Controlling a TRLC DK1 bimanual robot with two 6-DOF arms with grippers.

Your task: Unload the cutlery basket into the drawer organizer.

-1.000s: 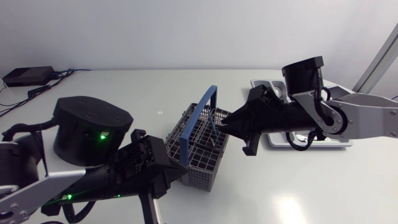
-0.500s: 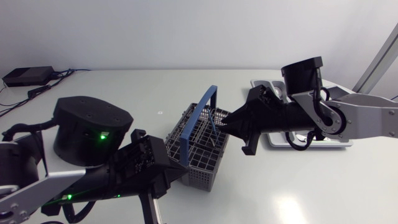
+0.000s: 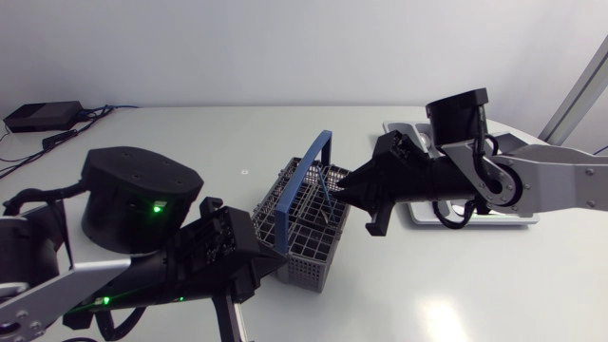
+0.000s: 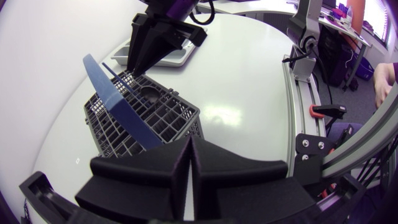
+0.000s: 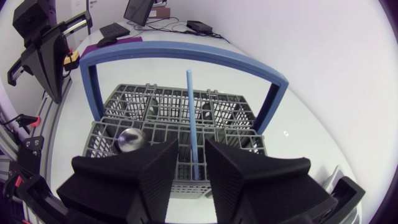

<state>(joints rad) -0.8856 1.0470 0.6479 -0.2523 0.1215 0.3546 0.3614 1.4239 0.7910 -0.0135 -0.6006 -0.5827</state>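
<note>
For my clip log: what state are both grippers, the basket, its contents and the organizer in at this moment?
Left gripper: shut, empty.
Right gripper: open, one finger on each side of the blue utensil.
Cutlery basket: upright, not yet emptied.
Blue utensil: standing in the basket.
Drawer organizer: mostly hidden by the right arm, contents unclear.

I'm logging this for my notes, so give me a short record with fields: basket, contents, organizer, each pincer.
basket: grey cutlery basket, blue handle upright, mid-table
contents: blue-handled utensil standing upright; metal spoon beside it
organizer: drawer organizer behind the right arm, contents hidden
right pincer: open, fingers either side of the blue-handled utensil, no visible contact
left pincer: shut, empty, beside the basket
</note>
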